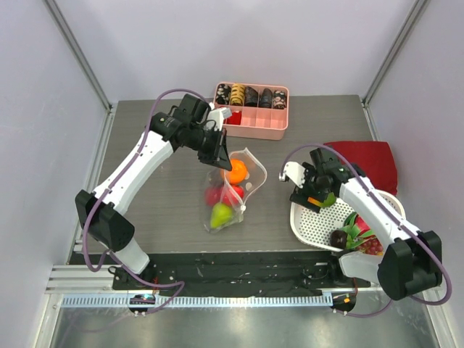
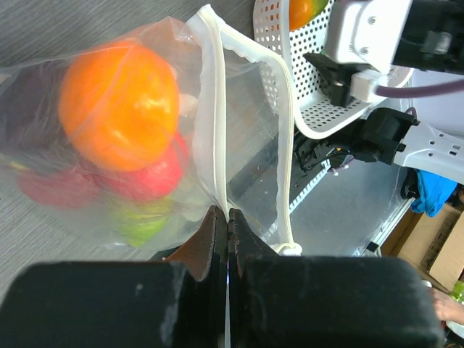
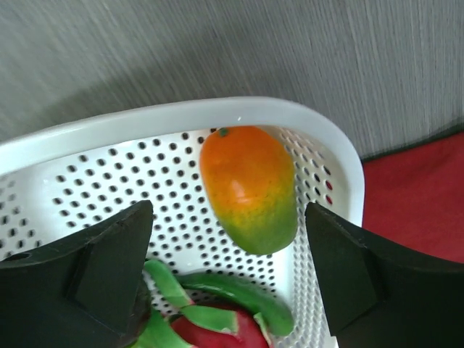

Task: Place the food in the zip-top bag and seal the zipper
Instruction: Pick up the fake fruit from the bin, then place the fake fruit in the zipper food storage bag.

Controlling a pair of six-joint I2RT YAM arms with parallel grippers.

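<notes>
The clear zip-top bag (image 1: 243, 190) lies mid-table with its mouth open. It holds an orange fruit (image 1: 236, 172), red apples (image 1: 222, 194) and a green pear (image 1: 221, 214). My left gripper (image 1: 220, 158) is shut on one zipper strip (image 2: 215, 130) at the bag's far end; its tips (image 2: 227, 215) pinch the strip, and the other strip (image 2: 288, 145) bows away. The orange fruit (image 2: 119, 105) shows through the plastic. My right gripper (image 1: 313, 194) is open and empty, its tips (image 3: 228, 210) straddling an orange-green fruit (image 3: 250, 187) in the white basket (image 3: 217, 109) without touching it.
The white perforated basket (image 1: 319, 226) stands at the right and also holds a dragon fruit (image 3: 217, 330), a dark round fruit (image 1: 338, 238) and grapes (image 1: 370, 246). A red cloth (image 1: 370, 159) lies behind it. The pink compartment tray (image 1: 251, 125) stands at the back.
</notes>
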